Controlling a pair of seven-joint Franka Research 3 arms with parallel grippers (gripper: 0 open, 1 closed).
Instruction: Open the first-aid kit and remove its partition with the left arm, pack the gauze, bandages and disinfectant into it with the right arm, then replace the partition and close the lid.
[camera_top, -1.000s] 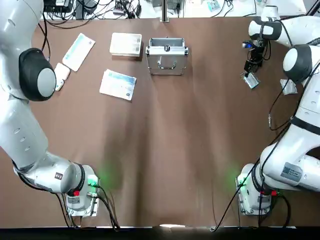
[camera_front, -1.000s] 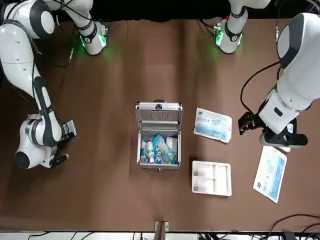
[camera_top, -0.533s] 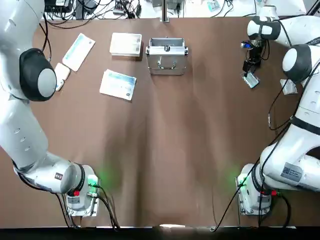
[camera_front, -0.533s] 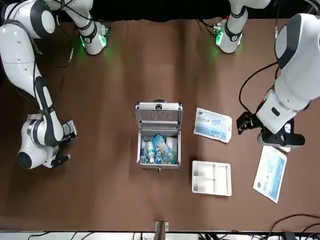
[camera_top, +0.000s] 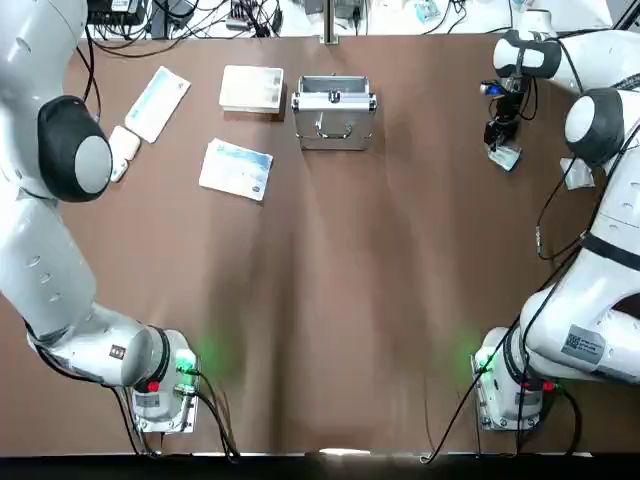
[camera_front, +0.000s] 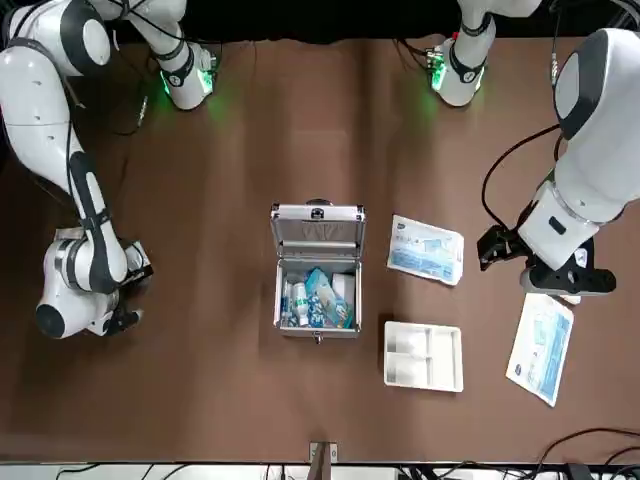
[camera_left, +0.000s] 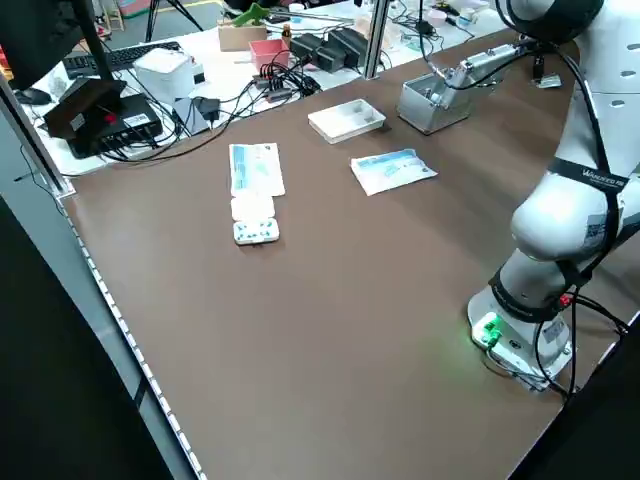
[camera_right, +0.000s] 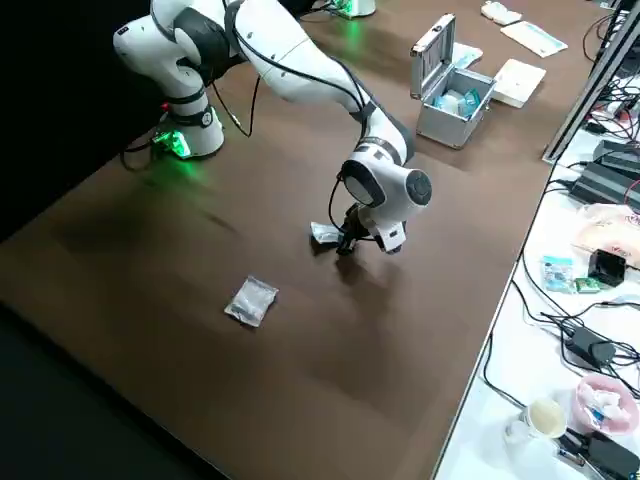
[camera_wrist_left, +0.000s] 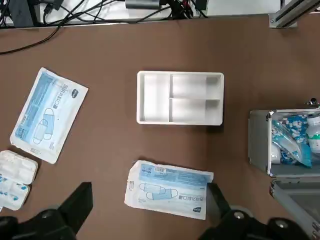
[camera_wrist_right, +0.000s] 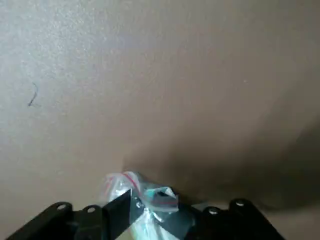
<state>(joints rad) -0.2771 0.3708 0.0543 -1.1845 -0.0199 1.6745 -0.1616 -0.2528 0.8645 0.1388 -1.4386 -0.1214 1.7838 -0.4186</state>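
First-aid kit, a silver metal box (camera_front: 318, 298), stood open at 12 o'clock on the brown table (camera_top: 330, 300); clock read from the top view around table centre, 12 on the far side from the robot. Its lid, a silver metal panel with a folding handle (camera_top: 335, 128), was up, on the box's 6 o'clock side.

Inside: disinfectant, a small white plastic bottle with a green label band (camera_wrist_left: 314, 134), upright, plus a clear-and-blue plastic packet (camera_wrist_left: 291, 142) beside it and a white roll-like item (camera_front: 344, 288).

Partition, a pale rectangular tray with three compartments (camera_wrist_left: 180, 98), was out of the kit, lying flat at 11 o'clock, open side up, near the box but apart from it.

Right gripper, black two-finger (camera_wrist_right: 156, 212), was at 2 o'clock, clamped on a clear plastic packet (camera_wrist_right: 147, 220). Second pale shiny packet (camera_right: 251, 301) lay on the table between 2 and 3 o'clock.

Left gripper, black two-finger (camera_wrist_left: 150, 192), hung between 9 and 10 o'clock, fingers apart, nothing between them.

White-and-blue printed packet (camera_wrist_left: 168, 190) and long pale slim packet (camera_wrist_left: 49, 115) lay flat between 10 and 11, the slim one farther out. Small white two-part plastic case (camera_wrist_left: 15, 180) was at 10 o'clock, open.
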